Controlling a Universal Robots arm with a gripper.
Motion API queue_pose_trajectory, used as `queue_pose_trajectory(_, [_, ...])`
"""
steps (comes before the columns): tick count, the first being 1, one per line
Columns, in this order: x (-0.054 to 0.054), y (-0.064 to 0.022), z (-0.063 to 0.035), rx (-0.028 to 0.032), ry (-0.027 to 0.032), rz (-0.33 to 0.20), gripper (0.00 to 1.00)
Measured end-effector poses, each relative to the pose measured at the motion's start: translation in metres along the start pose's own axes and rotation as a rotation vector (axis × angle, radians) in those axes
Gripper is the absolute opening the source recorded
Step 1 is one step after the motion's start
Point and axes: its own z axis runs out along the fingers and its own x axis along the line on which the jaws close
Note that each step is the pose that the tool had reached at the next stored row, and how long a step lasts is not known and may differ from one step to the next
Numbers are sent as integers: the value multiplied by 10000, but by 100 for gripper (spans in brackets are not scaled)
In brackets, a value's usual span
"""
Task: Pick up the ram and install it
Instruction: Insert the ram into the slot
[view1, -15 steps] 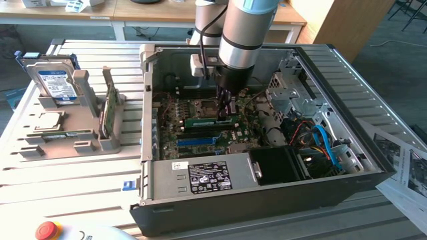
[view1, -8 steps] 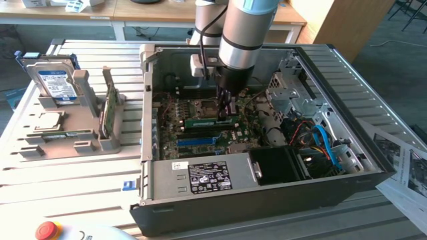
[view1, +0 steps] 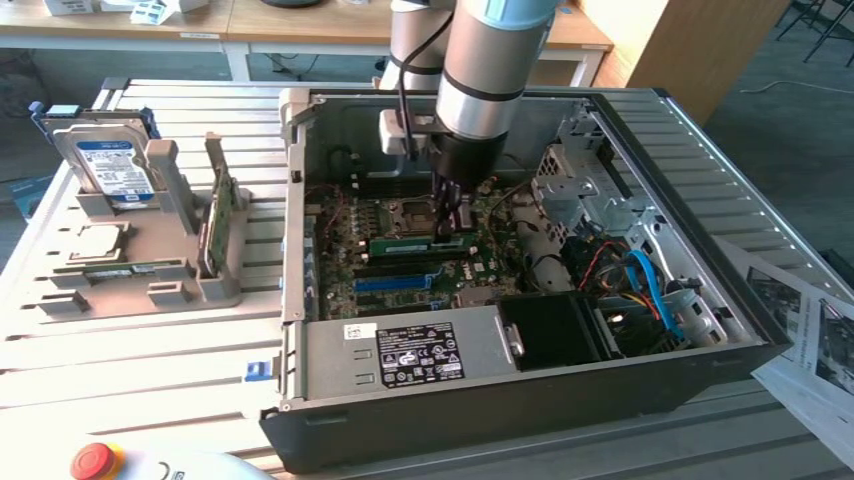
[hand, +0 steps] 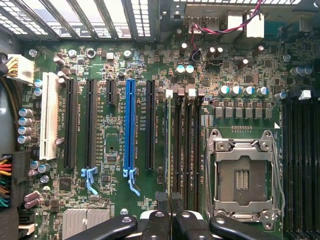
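Though edge-on, ram (view1: 407, 243) in gripper (view1: 454, 222).

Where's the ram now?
Wrist view: the ram, held by the gripper, at the memory slots between the blue slot and the processor socket, inside the PC case.

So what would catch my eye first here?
The silver robot arm reaching down into the open computer case mid-table grabs you first. Its gripper is shut on a thin green memory stick over the circuit board. At the exterior view's left, a blue-labelled hard drive stands in a grey rack.
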Motion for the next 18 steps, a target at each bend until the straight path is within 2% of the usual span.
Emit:
queue_pose_trajectory(14, [0, 1, 22, 8, -20, 24, 12])
queue_pose_trajectory(18, [0, 1, 21, 22, -94, 22, 12])
